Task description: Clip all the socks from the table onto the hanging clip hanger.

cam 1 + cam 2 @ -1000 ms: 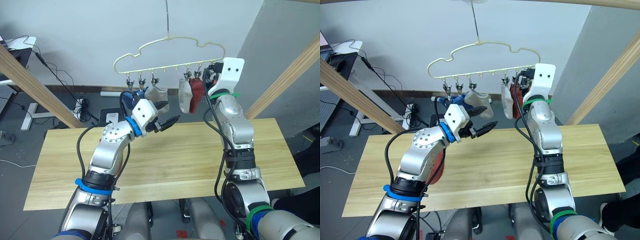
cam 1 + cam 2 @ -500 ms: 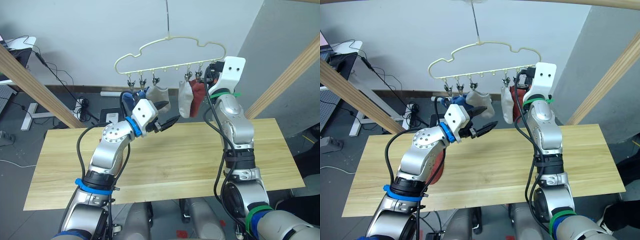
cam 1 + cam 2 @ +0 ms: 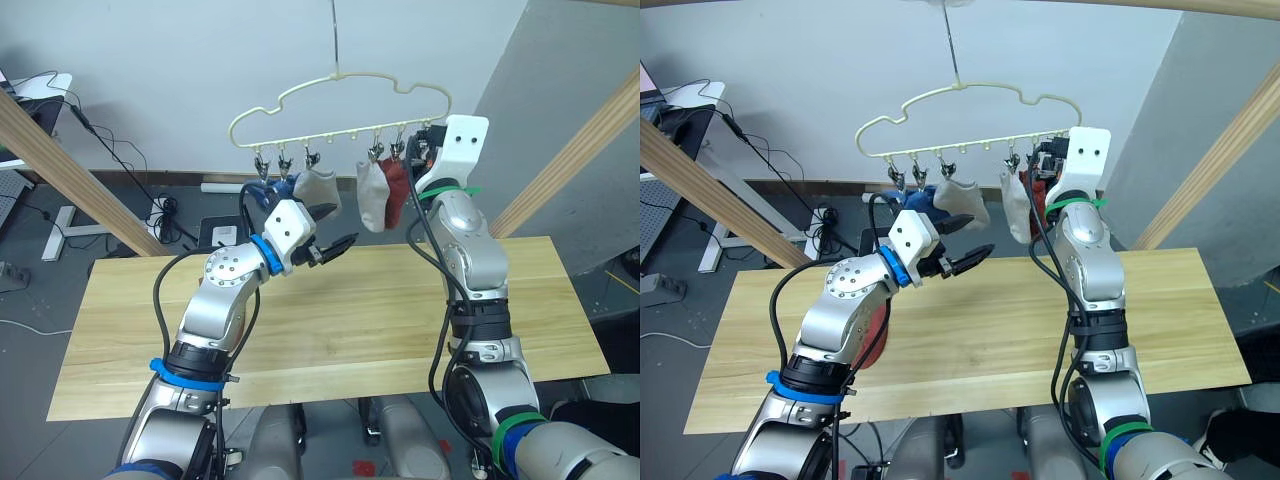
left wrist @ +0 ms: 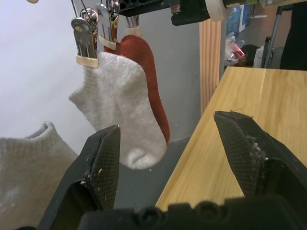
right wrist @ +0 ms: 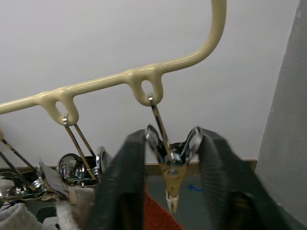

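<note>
The cream clip hanger (image 3: 340, 133) hangs above the far edge of the wooden table (image 3: 400, 320). A blue sock (image 3: 264, 196), a grey sock (image 3: 318, 186), a second grey sock (image 3: 371, 196) and a rust-red sock (image 3: 396, 188) hang from its clips. My right gripper (image 3: 426, 147) is raised to the hanger's right end. In the right wrist view its fingers (image 5: 122, 182) press on both sides of a metal clip (image 5: 171, 165), above the rust-red sock (image 5: 156, 215). My left gripper (image 3: 345, 224) is open and empty below the grey socks (image 4: 120, 115). A rust-red patch (image 3: 876, 332) shows behind my left forearm.
Slanted wooden beams stand at the left (image 3: 70, 170) and right (image 3: 580, 150) of the table. A white desk (image 3: 40, 88) and floor cables (image 3: 160, 215) lie beyond the far left corner. The table's front and right parts are bare wood.
The grey and rust-red socks at the hanger's right end have swung slightly. Both arms stay about where they were.
</note>
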You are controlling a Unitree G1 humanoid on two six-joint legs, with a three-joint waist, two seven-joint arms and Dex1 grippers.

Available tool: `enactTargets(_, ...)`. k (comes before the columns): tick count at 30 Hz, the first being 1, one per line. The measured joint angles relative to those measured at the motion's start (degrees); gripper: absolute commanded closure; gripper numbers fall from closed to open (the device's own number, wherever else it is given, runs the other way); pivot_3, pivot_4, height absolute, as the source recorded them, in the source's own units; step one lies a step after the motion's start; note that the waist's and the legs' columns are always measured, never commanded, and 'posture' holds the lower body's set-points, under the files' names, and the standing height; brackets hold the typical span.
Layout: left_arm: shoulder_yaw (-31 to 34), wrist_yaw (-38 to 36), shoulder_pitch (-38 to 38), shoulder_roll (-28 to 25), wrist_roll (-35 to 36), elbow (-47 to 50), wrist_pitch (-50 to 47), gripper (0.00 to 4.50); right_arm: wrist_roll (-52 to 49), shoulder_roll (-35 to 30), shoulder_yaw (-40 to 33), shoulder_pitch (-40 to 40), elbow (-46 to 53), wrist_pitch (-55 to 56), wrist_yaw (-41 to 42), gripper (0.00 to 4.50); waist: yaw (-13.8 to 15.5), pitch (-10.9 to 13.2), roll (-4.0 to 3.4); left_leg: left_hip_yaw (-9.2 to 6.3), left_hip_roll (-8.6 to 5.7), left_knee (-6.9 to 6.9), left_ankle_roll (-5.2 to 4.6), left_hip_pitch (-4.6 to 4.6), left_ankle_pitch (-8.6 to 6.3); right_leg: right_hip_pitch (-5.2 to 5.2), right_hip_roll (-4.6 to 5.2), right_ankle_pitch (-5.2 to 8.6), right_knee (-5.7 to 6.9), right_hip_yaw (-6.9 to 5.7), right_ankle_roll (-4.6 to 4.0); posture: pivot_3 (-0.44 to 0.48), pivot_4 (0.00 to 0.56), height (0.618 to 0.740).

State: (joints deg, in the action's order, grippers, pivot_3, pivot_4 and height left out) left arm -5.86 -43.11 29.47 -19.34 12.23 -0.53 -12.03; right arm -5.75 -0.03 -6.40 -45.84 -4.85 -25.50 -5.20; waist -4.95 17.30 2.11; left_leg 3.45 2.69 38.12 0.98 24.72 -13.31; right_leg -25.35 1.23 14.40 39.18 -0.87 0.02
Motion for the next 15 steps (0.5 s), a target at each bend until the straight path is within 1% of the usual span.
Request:
enactTargets(12, -0.15, -0.07, 0.00, 0.02, -0.06, -0.01, 0.18, 1.03, 0.08, 0.01, -0.18, -0.04, 0.00, 0.04, -1.34, 1.85, -0.01, -0.01, 0.00, 0.00, 0.00, 0.01, 0.00, 0.00, 0.00, 0.00, 0.00, 0.00, 0.02, 0.00, 0.00, -0.184, 0.238, 0.740)
enactTargets(15, 0.34, -0.27, 0.04, 0.88, 1.43, 0.00, 0.08, 1.03, 0.06, 0.08, -0.30, -0.20, 0.00, 0.11, -1.81, 1.85, -0.01, -0.01, 0.00, 0.00, 0.00, 0.03, 0.00, 0.00, 0.00, 0.00, 0.00, 0.00, 0.02, 0.00, 0.00, -0.184, 0.238, 0.740)
